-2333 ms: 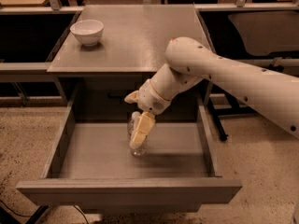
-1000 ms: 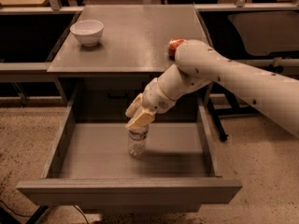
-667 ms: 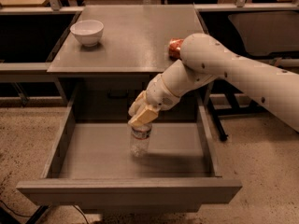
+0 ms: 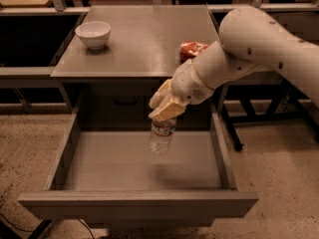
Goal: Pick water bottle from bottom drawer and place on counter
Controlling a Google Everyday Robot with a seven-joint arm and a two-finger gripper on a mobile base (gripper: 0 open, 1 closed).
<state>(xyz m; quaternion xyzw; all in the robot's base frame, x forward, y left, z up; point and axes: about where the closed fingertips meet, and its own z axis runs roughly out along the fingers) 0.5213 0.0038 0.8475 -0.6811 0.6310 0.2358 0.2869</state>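
Observation:
The water bottle (image 4: 161,136) is a small clear bottle with a pale label band. It hangs upright under my gripper (image 4: 164,111), whose tan fingers are shut on its top; the cap is hidden. The bottle is lifted off the floor of the open bottom drawer (image 4: 134,168), over the drawer's back middle. The counter (image 4: 139,39) is the grey cabinet top just behind and above the bottle. My white arm reaches in from the right.
A white bowl (image 4: 93,34) stands at the counter's left. A red crumpled packet (image 4: 192,49) lies near the counter's right edge, beside my arm. A dark-handled drawer front (image 4: 124,103) sits behind the bottle. Dark table frames stand on both sides.
The gripper closed on the bottle's top and has lifted it off the drawer floor, rising a little toward the counter. The arm swung up and right, uncovering the red packet.

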